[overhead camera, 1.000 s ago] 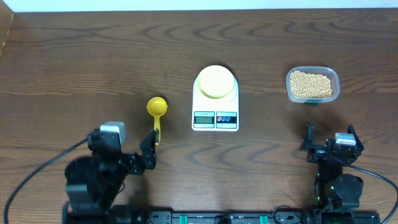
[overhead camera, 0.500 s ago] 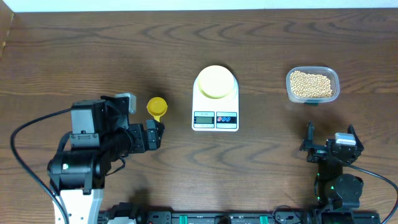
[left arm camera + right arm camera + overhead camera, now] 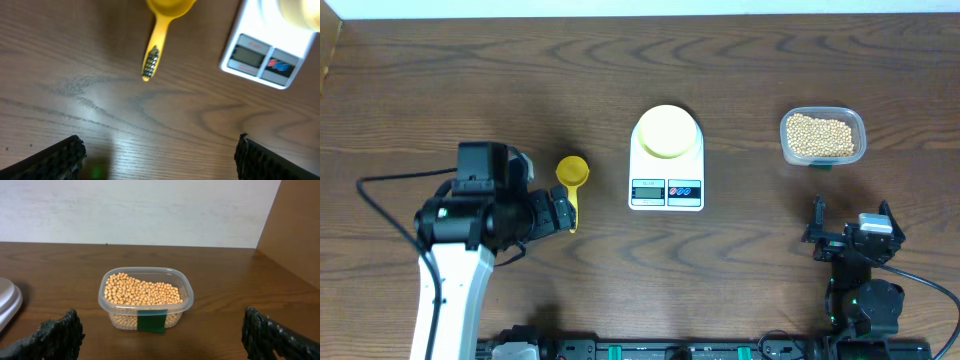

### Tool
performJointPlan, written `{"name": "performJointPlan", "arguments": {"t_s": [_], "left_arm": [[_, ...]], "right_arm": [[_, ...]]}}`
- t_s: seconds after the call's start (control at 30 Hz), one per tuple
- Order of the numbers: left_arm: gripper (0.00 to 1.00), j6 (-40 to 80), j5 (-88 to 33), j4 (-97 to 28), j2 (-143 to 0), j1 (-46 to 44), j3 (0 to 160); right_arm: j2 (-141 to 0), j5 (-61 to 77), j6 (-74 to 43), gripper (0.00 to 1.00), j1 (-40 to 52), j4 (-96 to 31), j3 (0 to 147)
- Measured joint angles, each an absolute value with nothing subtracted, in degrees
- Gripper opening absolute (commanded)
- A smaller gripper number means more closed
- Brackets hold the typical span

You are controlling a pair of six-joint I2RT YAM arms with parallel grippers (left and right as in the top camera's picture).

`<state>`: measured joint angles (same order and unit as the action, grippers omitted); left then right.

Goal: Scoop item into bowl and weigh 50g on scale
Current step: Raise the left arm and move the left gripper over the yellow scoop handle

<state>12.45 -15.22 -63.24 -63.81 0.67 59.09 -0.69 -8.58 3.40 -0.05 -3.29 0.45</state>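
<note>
Nearest the robot, both arms are empty. The left gripper is released, its jaws spread wide over bare table with nothing between them. The right gripper is also released and sits raised at the near right edge, well apart from everything.

Just beyond the left gripper lies the yellow scoop, flat on the wood, its handle pointing toward the near side and its cup toward the far side. The left wrist view shows the handle's end ahead of the open jaws and not yet between them. I judge the step in hand to be the reach for the scoop, with no grasp made.

To the right of the scoop, at mid-table, stands the scale, display and buttons facing the near side. The display is too small to read. The bowl already rests on the far part of its platform, and from above it looks empty.

Farther right and toward the far side is the clear tub, with the beans filling it close to the rim and apparently undisturbed.

So only the setup is done, the bowl being placed on the scale. Left are grasping the scoop, dipping it into the tub, carrying beans across to the bowl and repeating until the reading reaches 50 g.
</note>
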Motion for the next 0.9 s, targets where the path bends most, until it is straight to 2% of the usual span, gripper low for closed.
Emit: {"name": "performJointPlan", "arguments": {"t_s": [0.33, 0.9], "left_arm": [[0.98, 13.6, -14.6, -62.8, -74.0, 0.6, 59.1], [0.98, 14.9, -14.6, -62.8, -74.9, 0.7, 59.1]], "right_arm": [[-0.7, -8.6, 3.4, 0.99, -0.1, -3.3, 0.4], [-0.7, -8.6, 3.4, 0.99, -0.1, -3.3, 0.4]]}}
